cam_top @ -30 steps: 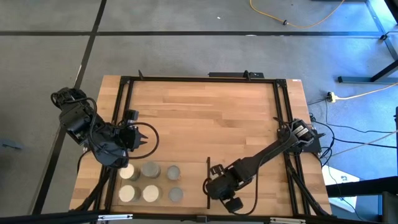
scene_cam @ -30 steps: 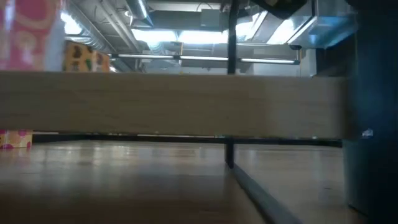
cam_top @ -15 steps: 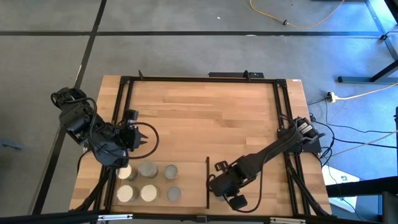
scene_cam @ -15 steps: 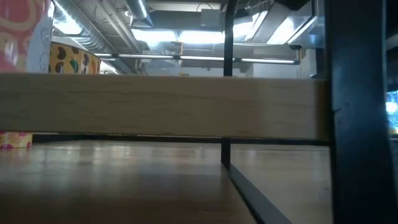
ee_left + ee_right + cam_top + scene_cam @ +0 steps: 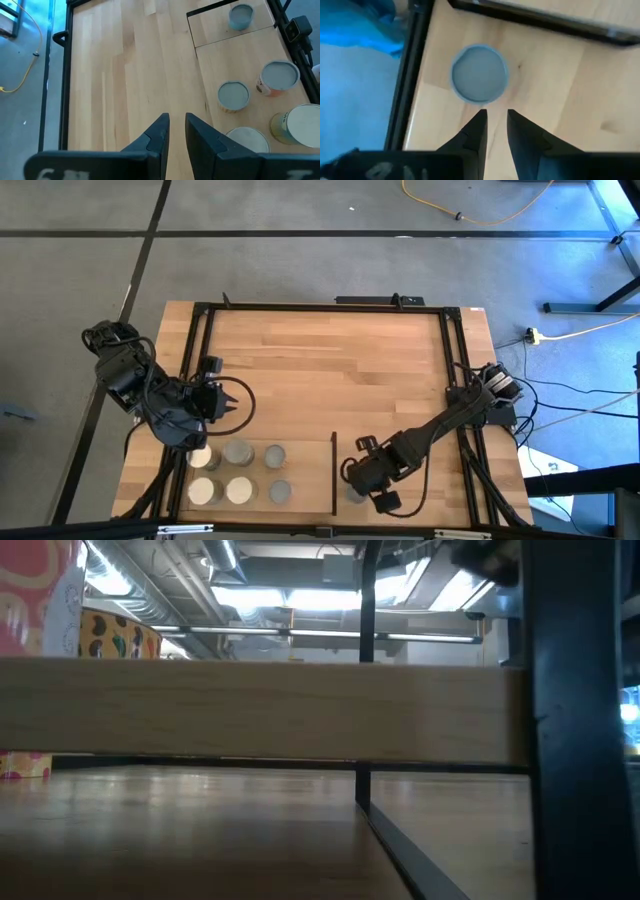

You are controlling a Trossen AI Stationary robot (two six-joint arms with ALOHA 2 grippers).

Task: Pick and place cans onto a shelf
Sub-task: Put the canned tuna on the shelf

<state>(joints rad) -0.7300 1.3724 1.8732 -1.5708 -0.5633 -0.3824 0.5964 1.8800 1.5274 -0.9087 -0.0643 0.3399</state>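
Note:
One can (image 5: 480,75) with a grey top and a blue rim stands upright on its base on the tabletop (image 5: 215,27), right of the black divider (image 5: 333,470) and near the table's front edge. My right gripper (image 5: 495,122) hangs over the wood beside this can (image 5: 355,493), pointing steeply down. Its fingers are a little apart with nothing between them. Several more cans (image 5: 238,452) stand on the table at the near left. My left gripper (image 5: 228,402) waits above them, fingers narrowly apart and empty.
The table's black frame (image 5: 455,370) runs along its edges. In the low view a wooden board (image 5: 260,710) spans the picture on a black post (image 5: 362,785). The far half of the tabletop (image 5: 320,360) is bare wood.
My right gripper has drifted toward the table's right edge, away from the divider, and has rolled a little. The can by the divider now shows beside it. My left arm has kept still.

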